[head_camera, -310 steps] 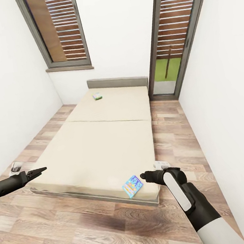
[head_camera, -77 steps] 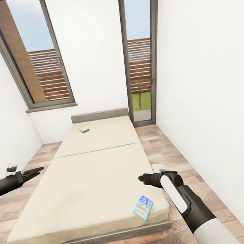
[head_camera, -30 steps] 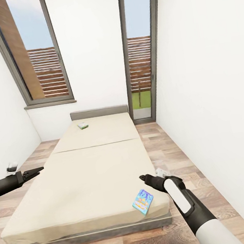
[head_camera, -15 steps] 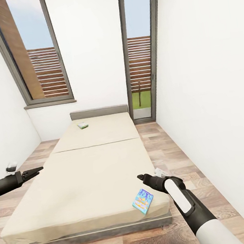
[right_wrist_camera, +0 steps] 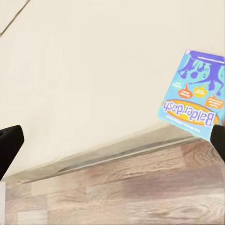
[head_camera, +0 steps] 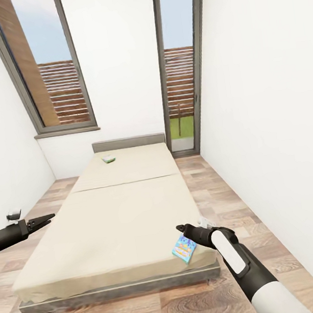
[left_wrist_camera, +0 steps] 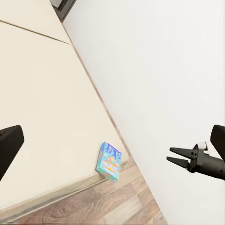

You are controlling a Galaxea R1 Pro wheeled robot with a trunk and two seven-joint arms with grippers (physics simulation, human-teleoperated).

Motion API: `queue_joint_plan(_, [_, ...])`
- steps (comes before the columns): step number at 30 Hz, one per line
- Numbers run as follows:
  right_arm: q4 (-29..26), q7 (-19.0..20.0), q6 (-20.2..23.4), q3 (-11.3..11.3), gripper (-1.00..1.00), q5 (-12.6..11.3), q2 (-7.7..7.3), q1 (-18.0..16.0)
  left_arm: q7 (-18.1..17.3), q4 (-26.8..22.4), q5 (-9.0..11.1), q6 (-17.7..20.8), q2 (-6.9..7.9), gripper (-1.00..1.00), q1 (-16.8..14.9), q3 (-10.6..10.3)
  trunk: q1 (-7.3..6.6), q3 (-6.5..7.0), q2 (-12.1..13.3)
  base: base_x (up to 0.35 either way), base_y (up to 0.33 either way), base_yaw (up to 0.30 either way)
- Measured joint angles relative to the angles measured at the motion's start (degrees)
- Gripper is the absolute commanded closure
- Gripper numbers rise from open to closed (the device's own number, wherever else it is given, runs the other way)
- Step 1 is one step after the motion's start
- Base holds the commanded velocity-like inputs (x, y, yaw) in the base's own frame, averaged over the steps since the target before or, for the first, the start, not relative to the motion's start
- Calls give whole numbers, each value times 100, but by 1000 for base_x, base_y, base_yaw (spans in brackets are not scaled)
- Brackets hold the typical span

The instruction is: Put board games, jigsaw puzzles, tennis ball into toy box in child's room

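Right claw point(head_camera: 180, 229) hangs over the bed's near right corner, just above the blue game point(head_camera: 184, 248). From the left wrist camera its two fingers stand a little apart, nothing between them: spread, empty.

Blue game point(right_wrist_camera: 194, 97): flat printed box, "Balderdash" on the lid, lying face up on the mattress close to the foot edge and the right side edge. One corner sits nearly at the mattress rim.

Handling, my guess: light, stiff cardboard, smooth printed faces, likely slick under the pads. Lying flat on soft bedding, it gives no gap beneath, so a top-down pinch across the faces will not work. Better to take it across its narrow width, edge to edge, or come in from the rim side where the corner nears the edge. Pressing down may sink it into the mattress and tilt it.

Left claw point(head_camera: 44, 221) is out to the left of the bed point(head_camera: 111, 222), well apart from both games. Its fingers run to a narrow point; cannot tell if pressed together.

Farther off, near the headboard on the left half, the second game point(head_camera: 109, 158), small, green-edged, lying flat. Too small to read.

Beyond: two tall windows, wood floor point(head_camera: 241, 199).
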Motion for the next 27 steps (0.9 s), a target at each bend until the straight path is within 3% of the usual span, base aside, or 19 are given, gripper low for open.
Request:
queue_joint_plan(18, [73,2,0,-160,-100,0,0,0,-9,0,-2,-3,1,-100,0,-7,0,0,0,-261,103,0])
queue_joint_plan(27, [131,2,-3,-193,-100,0,-3,-1,-11,1,-2,1,1,-100,0,-8,-2,0,0,-99,25,0])
